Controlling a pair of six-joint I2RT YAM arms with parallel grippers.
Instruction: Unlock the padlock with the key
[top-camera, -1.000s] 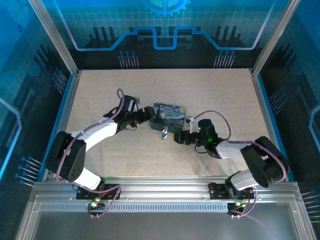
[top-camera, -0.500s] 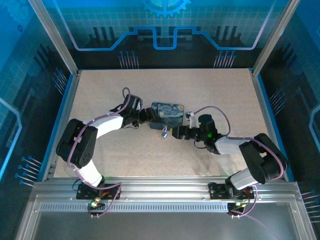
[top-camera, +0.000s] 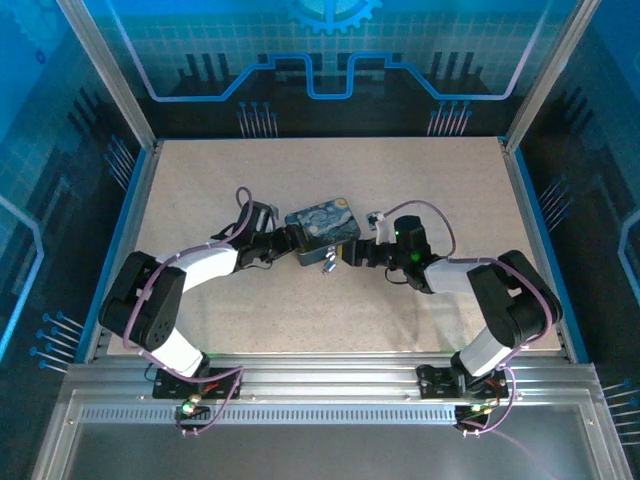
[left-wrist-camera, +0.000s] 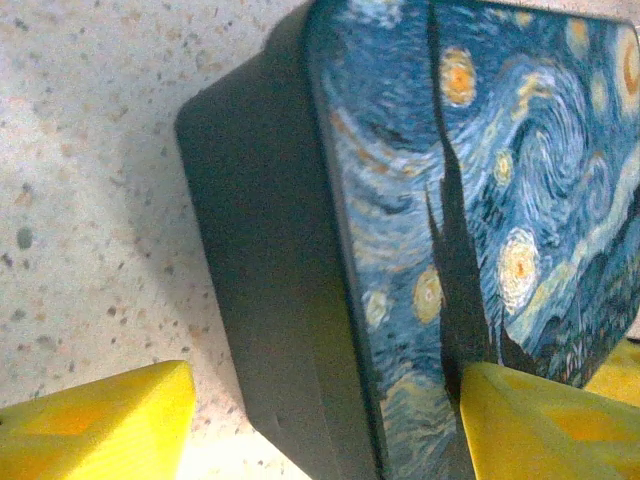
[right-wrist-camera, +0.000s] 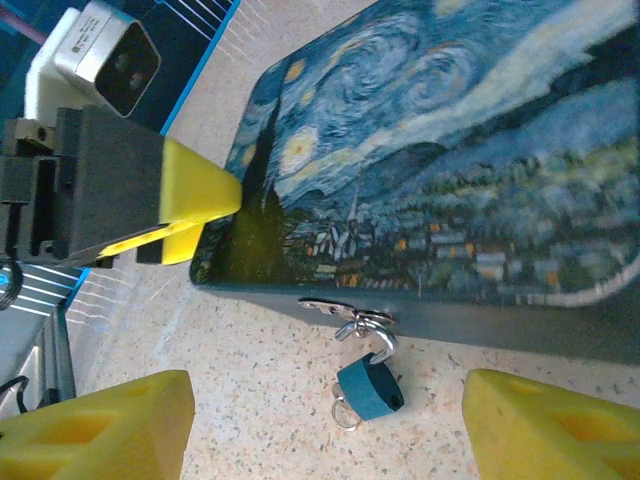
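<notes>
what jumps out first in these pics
The starry-night tin box sits in the middle of the table. A small padlock hangs from the hasp on its near side. The left gripper is at the box's left end, and the right gripper is open, facing the padlock.

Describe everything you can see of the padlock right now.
The padlock is tiny: teal-looking body, silver shackle hooked through the latch on the front wall of the tin box. It hangs tilted, body down by the table, a small wire ring at its base. The open right gripper flanks it without touching.
</notes>
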